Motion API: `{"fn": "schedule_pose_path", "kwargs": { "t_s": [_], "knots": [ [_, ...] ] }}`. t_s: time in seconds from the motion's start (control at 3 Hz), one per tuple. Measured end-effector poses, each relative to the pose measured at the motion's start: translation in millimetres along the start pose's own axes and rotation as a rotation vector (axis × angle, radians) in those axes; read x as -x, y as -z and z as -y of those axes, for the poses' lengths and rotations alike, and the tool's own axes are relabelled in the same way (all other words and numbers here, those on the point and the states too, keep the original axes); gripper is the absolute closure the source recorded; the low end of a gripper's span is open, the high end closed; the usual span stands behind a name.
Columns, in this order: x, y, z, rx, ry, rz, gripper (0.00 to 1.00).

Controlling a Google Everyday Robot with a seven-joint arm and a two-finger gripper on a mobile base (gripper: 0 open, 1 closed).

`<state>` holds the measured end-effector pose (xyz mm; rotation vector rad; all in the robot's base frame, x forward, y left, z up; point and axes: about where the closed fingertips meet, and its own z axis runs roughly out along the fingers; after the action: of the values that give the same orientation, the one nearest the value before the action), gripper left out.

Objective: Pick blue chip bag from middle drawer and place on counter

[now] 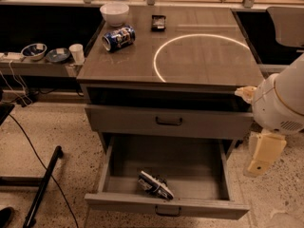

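Blue chip bag [155, 185] is lying near the front of the open middle drawer [185, 161], under a glossy grey-brown desk [190, 75] on speckled flooring. The gripper [262, 154] is hanging just right of the drawer; it is fully open. A blue-and-white drink can [118, 38] and a white bowl [114, 13] are sitting on the desk.

You had a speckled beige floor [57, 127] under dim, warm light. At 9 o'clock a low shelf [40, 66] carried bowls [33, 50] and a cup [76, 52]; at 7 o'clock lay a black stand leg [42, 186].
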<state>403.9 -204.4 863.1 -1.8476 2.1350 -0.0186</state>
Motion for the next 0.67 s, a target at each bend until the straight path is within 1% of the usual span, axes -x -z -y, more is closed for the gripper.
{"fn": "schedule_pose_path", "kwargs": {
  "t_s": [0.33, 0.67],
  "knots": [
    [11.4, -13.6, -1.8, 0.069, 0.015, 0.082, 0.0],
    [74.2, -53.6, -46.2, 0.135, -0.001, 0.292, 0.0]
  ]
}}
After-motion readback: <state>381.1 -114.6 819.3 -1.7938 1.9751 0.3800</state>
